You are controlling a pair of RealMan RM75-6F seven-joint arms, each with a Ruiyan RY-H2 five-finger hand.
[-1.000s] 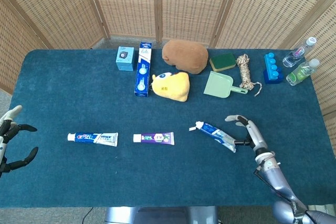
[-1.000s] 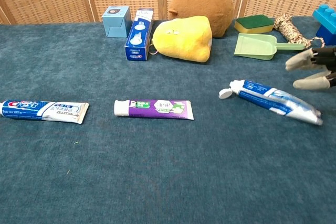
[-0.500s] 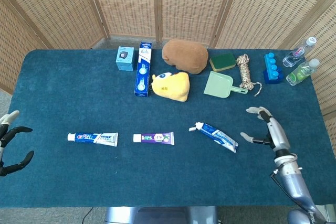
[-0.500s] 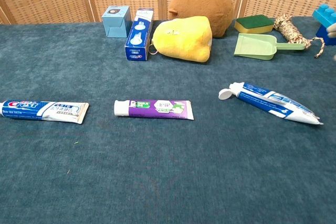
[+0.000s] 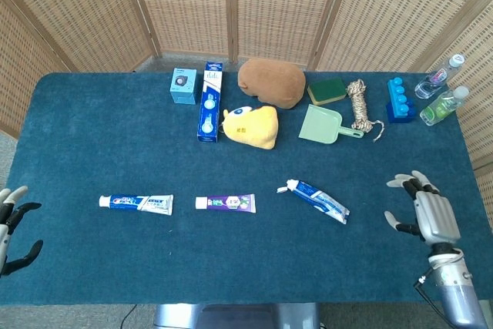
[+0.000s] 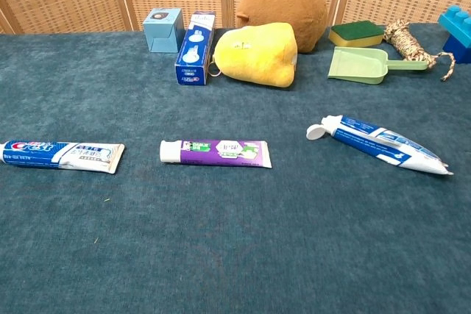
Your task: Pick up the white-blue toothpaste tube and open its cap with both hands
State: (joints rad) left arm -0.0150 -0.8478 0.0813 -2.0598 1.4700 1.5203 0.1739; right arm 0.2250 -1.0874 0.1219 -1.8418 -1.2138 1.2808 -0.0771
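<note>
Toothpaste tube [image 5: 316, 199] lies uncapped, apart from spread right hand [image 5: 426, 214].

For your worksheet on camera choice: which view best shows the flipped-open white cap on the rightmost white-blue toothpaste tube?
The chest view: the white cap is large and clearly hinged open. The head view shows it only as a tiny white speck.

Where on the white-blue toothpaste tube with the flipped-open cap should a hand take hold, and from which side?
Grip the white-blue toothpaste tube across its fuller middle, from above: it lies flat and diagonal, so fingers should straddle its width. The open cap end stays free; the right hand is nearest.
</note>
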